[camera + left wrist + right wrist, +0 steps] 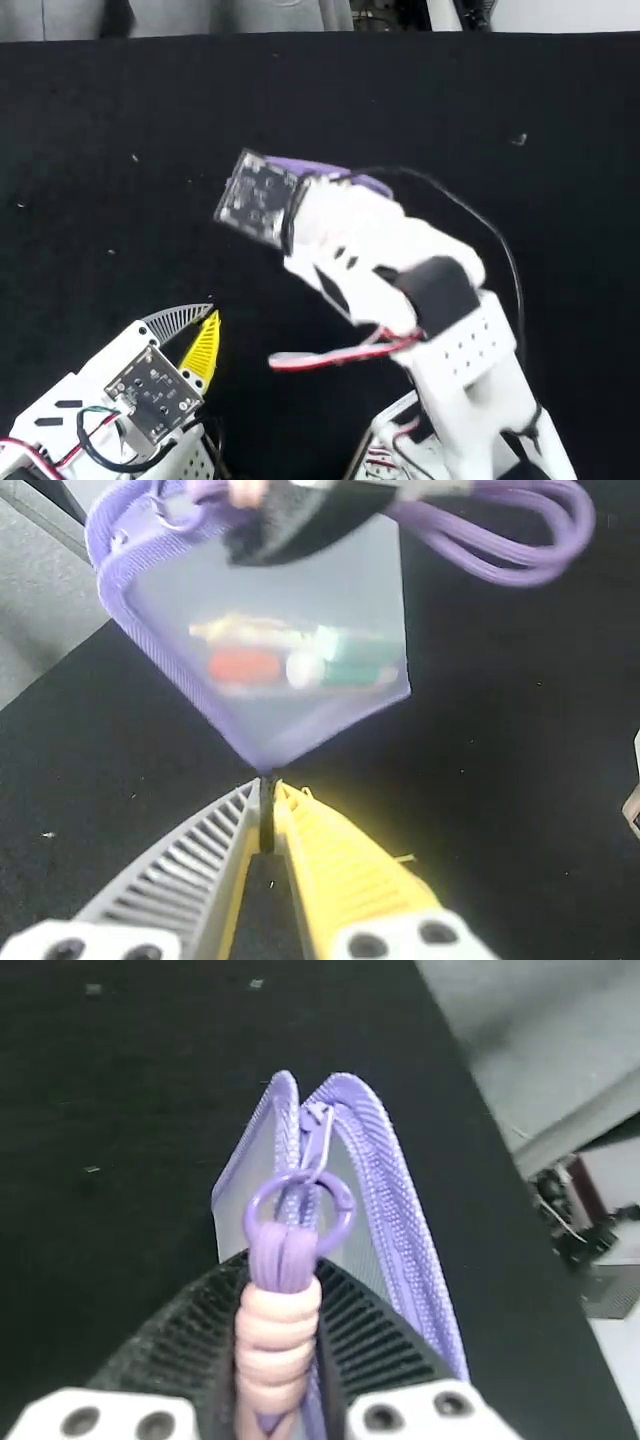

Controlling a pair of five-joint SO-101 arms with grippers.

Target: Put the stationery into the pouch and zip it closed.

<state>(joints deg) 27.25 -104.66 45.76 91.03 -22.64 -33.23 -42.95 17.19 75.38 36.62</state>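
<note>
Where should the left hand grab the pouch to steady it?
Take the pouch by the corner nearest the left hand. It points straight at the hand, looks flat and sits clear of the stationery. Open and come straight on; the right hand holds the cord.

My right arm (430, 300) is stretching across the middle of the surface (100, 120) and blocking that lane, with my right hand (283, 1272) clamping the cord (520, 555). The pouch (300, 680) is sitting straight ahead of my left hand (265, 785), whose fingers are pressing together. Room to pass is lying along the far side and on either side of the arm.
</note>
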